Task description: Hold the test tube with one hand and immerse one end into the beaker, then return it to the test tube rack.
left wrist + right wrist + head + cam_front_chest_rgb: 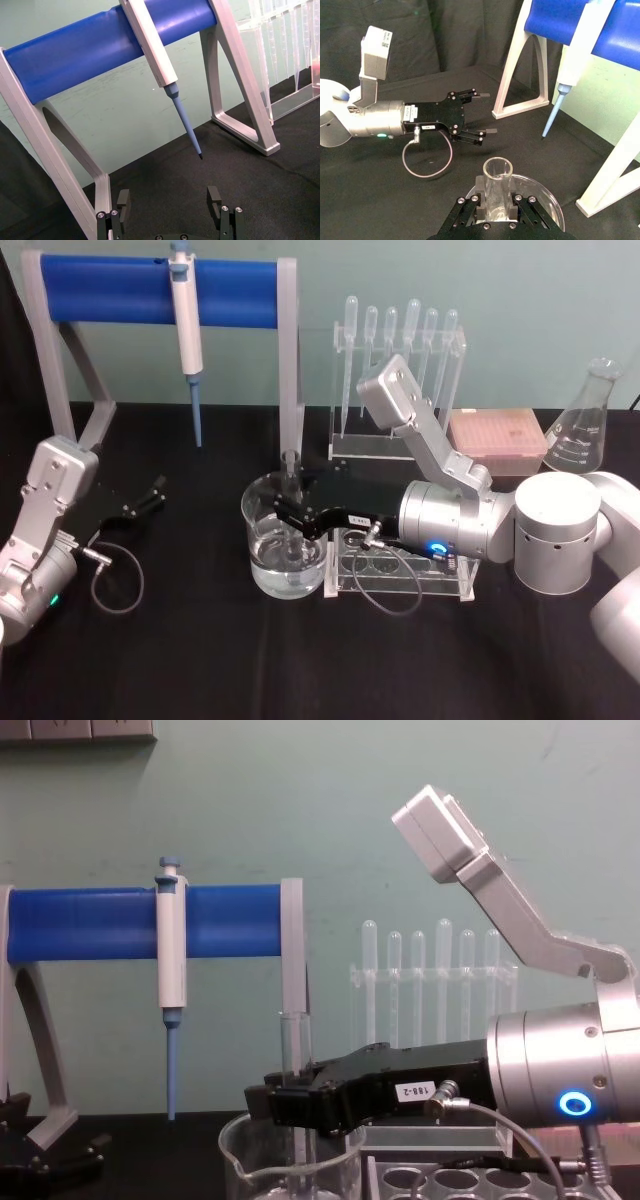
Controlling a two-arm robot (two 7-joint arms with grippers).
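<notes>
Glass tube (291, 480) in beaker (258, 540), right claw (291, 514) clamping; wrist view: left claw (489, 113) spread.

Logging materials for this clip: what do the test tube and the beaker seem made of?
The test tube in the right claw looks like clear, glossy glass: see-through wall, shiny rim; clear plastic cannot be ruled out. The beaker looks like glass: transparent wall with highlights, liquid visible through it.

A beaker (265, 565) is set on the black table (200, 660). A tube rack (420, 578) is placed just right of it. Behind it are ranged a stand (230, 292), pipette rack (370, 450), box (497, 438) and flask (585, 425).
</notes>
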